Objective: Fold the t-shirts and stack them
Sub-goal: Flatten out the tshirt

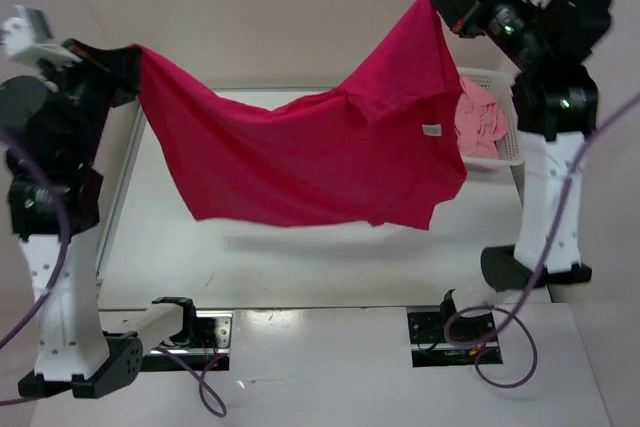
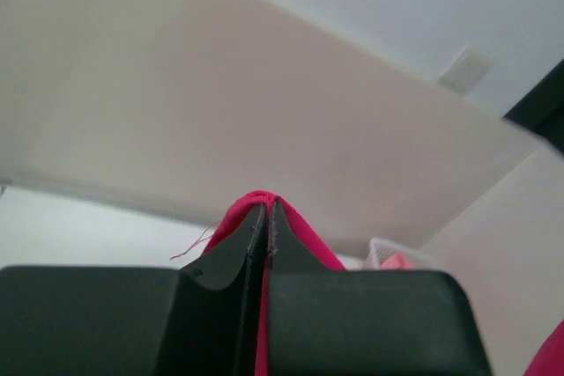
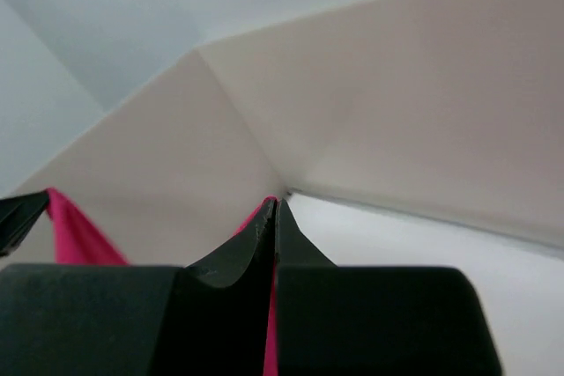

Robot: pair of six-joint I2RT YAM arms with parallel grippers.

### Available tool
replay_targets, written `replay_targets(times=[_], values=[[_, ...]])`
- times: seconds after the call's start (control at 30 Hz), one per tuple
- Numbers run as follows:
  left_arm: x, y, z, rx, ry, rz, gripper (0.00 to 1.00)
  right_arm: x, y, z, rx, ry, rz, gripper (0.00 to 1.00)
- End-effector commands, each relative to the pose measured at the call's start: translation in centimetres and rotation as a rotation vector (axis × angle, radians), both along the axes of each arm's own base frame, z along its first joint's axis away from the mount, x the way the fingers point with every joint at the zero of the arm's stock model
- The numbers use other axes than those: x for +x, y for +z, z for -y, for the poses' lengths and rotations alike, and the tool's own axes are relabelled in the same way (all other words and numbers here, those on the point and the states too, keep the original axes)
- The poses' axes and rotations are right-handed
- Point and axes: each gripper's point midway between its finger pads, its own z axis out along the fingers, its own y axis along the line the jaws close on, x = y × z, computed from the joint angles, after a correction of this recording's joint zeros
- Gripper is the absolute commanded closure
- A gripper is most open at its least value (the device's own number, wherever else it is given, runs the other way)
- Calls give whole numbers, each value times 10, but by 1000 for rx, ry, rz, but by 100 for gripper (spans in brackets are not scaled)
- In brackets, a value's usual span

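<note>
Magenta t-shirt [image 1: 320,162] hangs spread in mid-air above the tabletop [image 1: 300,267], its corners pinched tight by the left hand [image 2: 267,213] and the right hand [image 3: 275,209]; salmon t-shirt [image 1: 482,122] lies in the basket [image 1: 515,137].

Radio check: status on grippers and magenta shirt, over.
Left gripper and right gripper shut on magenta shirt, stretched above table. Pink shirt in basket. Nothing blocking.

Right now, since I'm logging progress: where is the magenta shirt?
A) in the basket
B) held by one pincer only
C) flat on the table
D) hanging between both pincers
D: the magenta shirt hangs between the left pincer and right pincer, each shut on it.
</note>
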Motion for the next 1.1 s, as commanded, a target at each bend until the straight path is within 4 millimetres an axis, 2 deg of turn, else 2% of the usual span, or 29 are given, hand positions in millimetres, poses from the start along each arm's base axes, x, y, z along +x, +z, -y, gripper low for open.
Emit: replay_targets(times=[0.0, 0.07, 0.1, 0.13, 0.17, 0.2, 0.27, 0.3, 0.33, 0.37, 0.4, 0.43, 0.47, 0.5, 0.53, 0.57, 0.63, 0.7, 0.73, 0.77, 0.8, 0.83, 0.87, 0.9, 0.93, 0.97, 1.0, 1.03, 1.07], values=[[73, -109, -4, 33, 9, -265, 98, 108, -88, 12, 6, -29, -228, 97], [97, -148, 0, 23, -16, -341, 98, 137, -119, 10, 7, -3, -294, 97], [115, -176, -3, 4, -8, -401, 98, 168, -157, 9, 4, -3, -375, 97], [128, -210, 0, -1, -51, -453, 96, 184, -178, 11, -15, -16, -406, 97], [138, -230, -4, -23, -51, -493, 96, 197, -202, 10, -17, -16, -461, 97], [157, -265, -12, -44, -33, -567, 96, 222, -244, 5, -23, -7, -539, 97], [180, -298, -19, -51, -23, -609, 96, 244, -286, 2, -43, -35, -617, 97], [197, -332, -21, -59, -23, -686, 96, 252, -291, 4, -57, -50, -628, 97], [209, -339, -29, -65, -9, -695, 96, 271, -331, -1, -71, -66, -700, 97], [224, -362, -31, -70, -9, -742, 96, 276, -303, -7, -68, -64, -628, 97], [240, -340, -34, -64, 1, -691, 96, 282, -312, -6, -70, -76, -645, 97], [250, -334, -35, -62, 1, -674, 96, 288, -313, -11, -60, -80, -628, 95], [262, -345, -40, -62, 21, -697, 96, 289, -313, -11, -47, -81, -628, 92], [271, -339, -42, -59, 32, -685, 95, 290, -301, -9, -34, -98, -604, 86], [281, -317, -45, -55, 41, -646, 94, 292, -302, -8, -34, -109, -605, 82], [290, -328, -48, -42, 51, -667, 92, 291, -300, -7, -34, -109, -605, 78], [297, -327, -58, -31, 78, -663, 91, 287, -297, -7, -34, -109, -606, 62], [302, -326, -64, -36, 78, -657, 69, 274, -291, -11, -63, -100, -612, 48], [302, -326, -67, -40, 76, -656, 54, 265, -286, -8, -74, -110, -622, 46], [299, -314, -65, -39, 66, -636, 42, 259, -282, -7, -74, -110, -622, 46], [294, -324, -62, -42, 53, -651, 27, 253, -282, -4, -91, -122, -628, 46], [284, -311, -58, -41, 38, -624, 19, 249, -299, -4, -98, -121, -670, 46], [277, -312, -57, -40, 38, -616, 10, 233, -274, -2, -90, -122, -624, 50], [268, -317, -56, -52, 39, -628, 0, 224, -273, -4, -89, -106, -621, 55], [249, -352, -53, -61, 38, -705, 0, 216, -307, -3, -100, -106, -696, 64], [231, -341, -49, -73, 31, -681, 0, 199, -282, -6, -93, -97, -630, 71], [217, -351, -46, -91, 32, -700, 0, 191, -285, -5, -86, -98, -639, 76], [190, -374, -41, -98, 23, -747, 0, 177, -325, -10, -104, -86, -725, 85], [177, -386, -39, -101, 23, -773, 0, 167, -325, -18, -107, -70, -708, 88]])
